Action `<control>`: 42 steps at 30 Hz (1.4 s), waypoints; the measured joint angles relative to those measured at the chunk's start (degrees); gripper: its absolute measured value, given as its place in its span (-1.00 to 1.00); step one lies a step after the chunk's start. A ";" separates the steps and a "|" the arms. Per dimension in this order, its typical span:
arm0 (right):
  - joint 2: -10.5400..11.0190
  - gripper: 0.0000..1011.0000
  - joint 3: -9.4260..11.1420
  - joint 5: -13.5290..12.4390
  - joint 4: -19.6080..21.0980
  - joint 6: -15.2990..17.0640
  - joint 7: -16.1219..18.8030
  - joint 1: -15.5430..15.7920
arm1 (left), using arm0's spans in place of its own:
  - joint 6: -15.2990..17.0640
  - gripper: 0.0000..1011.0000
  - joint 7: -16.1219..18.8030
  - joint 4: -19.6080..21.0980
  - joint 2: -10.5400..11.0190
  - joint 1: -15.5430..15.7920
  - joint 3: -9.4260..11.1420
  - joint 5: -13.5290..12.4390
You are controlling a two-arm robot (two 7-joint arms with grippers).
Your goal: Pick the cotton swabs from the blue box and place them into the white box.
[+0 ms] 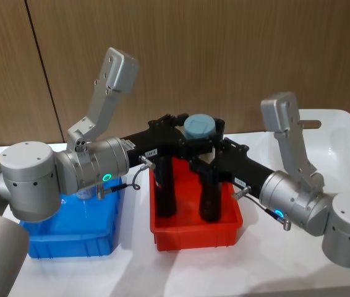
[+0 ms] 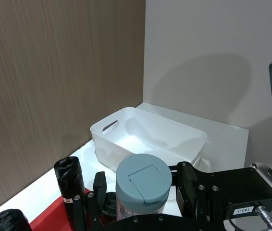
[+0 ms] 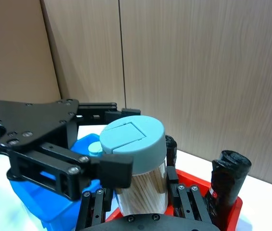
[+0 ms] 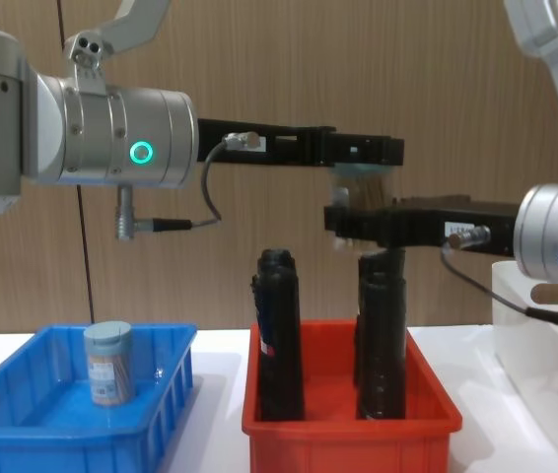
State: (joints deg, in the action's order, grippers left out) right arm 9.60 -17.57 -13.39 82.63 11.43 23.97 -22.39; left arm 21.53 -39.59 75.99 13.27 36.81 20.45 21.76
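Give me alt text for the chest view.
The right hand grips a cotton swab jar in mid-air, left hand above right hand, over a red bin holding two black rolls. A second jar stands in the blue box at lower left; the white box is at the right edge.

White box (image 4: 538, 386) — half beyond the chest view's right edge

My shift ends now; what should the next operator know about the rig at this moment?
Left gripper: open around a cotton swabs jar at its lid, above the red bin.
Right gripper: shut on the same jar's body; looks like a handover.
Blue box: a second jar stands inside.
White box: no jar inside.
Left: place both jars.
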 joint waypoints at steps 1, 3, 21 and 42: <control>0.03 0.32 0.00 -0.04 -0.10 -0.01 -0.06 0.04 | 0.00 0.99 0.00 0.00 0.00 0.00 0.00 0.00; 0.15 0.32 0.05 -0.19 -0.32 -0.02 -0.24 0.15 | 0.00 0.99 0.00 0.00 0.00 0.00 0.00 0.00; 1.72 0.32 1.26 -2.52 -1.23 -0.35 -2.75 1.88 | 0.00 0.99 0.00 0.00 0.00 0.00 0.00 0.00; 4.77 0.32 4.08 -5.25 -1.27 -0.98 -7.24 4.21 | 0.00 0.99 0.00 0.00 0.00 0.00 0.00 0.00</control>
State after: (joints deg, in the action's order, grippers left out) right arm 14.38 -13.49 -18.63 81.35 10.45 16.73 -18.18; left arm 21.53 -39.59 75.99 13.27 36.81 20.45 21.76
